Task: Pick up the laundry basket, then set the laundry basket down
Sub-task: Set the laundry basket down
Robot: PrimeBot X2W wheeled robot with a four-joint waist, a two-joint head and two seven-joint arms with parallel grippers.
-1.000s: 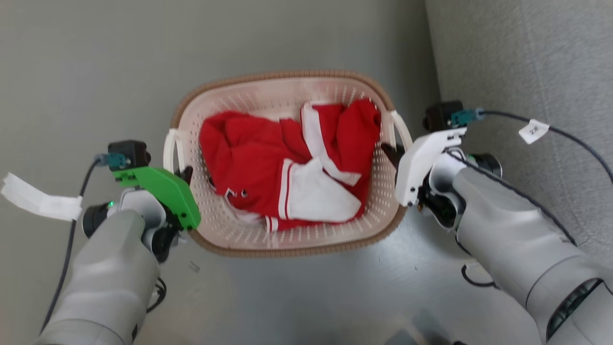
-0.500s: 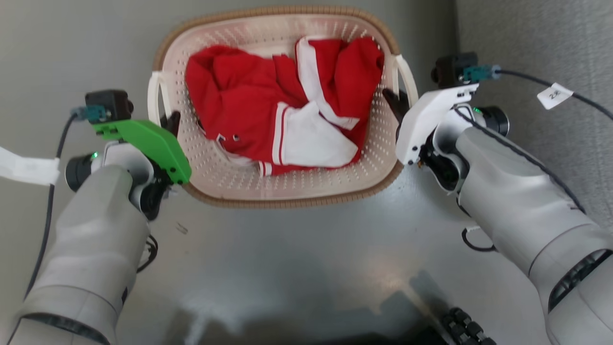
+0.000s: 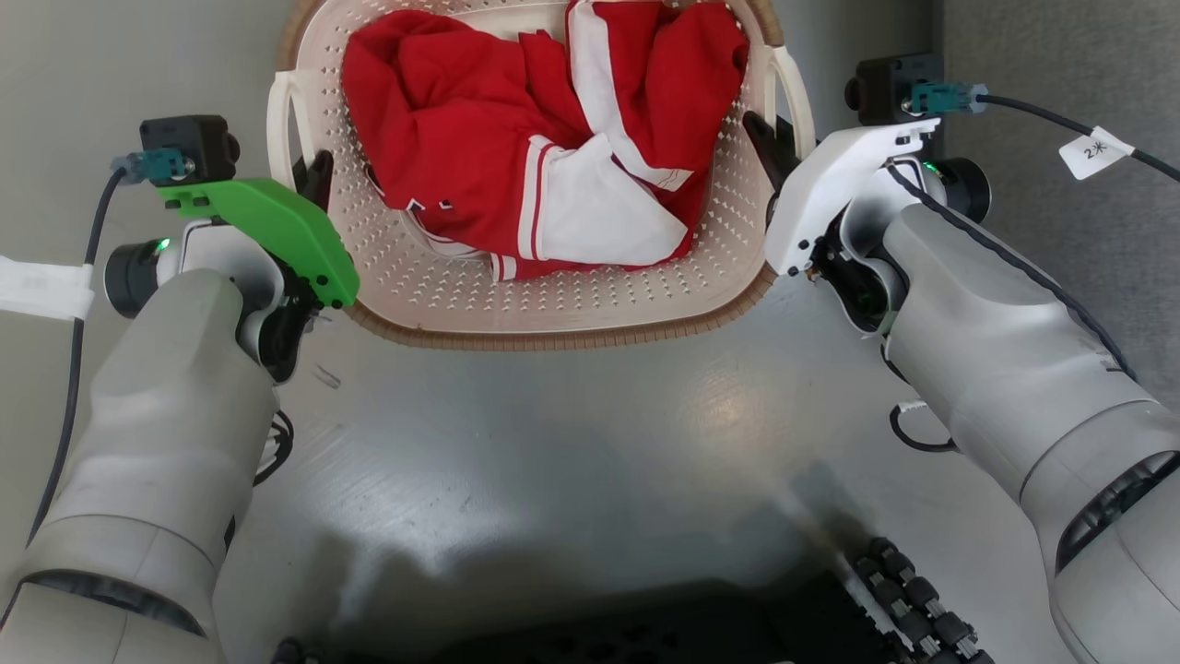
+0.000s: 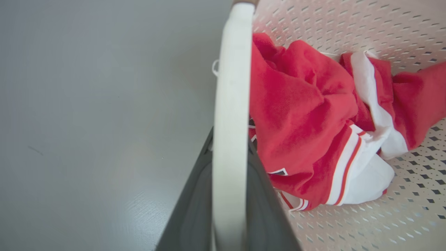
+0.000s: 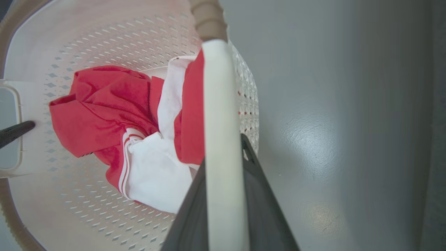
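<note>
1. Laundry basket [image 3: 553, 334]: cream perforated plastic with a brown woven-look rim. In the head view it sits over the grey floor [image 3: 572, 480], towards the floor's far side. It lies near the floor's right edge, where a darker textured surface [image 3: 1060, 74] begins.
2. Contents: one crumpled red and white garment [image 3: 479, 138], lying loose inside the laundry basket.
3. Left end effector [image 3: 315, 180]: at the basket's left handle [image 3: 277, 120]. In the left wrist view the white handle bar [image 4: 230, 122] runs straight up between the two dark fingers [image 4: 195, 209], which press against it on both sides. It is judged to be pinching the handle.
4. Right end effector [image 3: 763, 148]: at the basket's right handle [image 3: 798, 92]. The right wrist view shows the same arrangement, with the handle bar [image 5: 221, 139] clamped between dark fingers [image 5: 266, 216]. It is judged closed on the handle.
5. Position relative to the end effectors: the laundry basket hangs or sits directly between the two, held at opposite sides. Its opening faces up and its rim looks roughly level.
6. Progress: both grasps look complete. Whether the base has reached the floor cannot be told from these views.
7. Remaining: finish lowering the laundry basket onto the floor, then spread both sets of fingers.
8. Risk: uneven lowering would probably tilt the basket and shift the garment.
</note>
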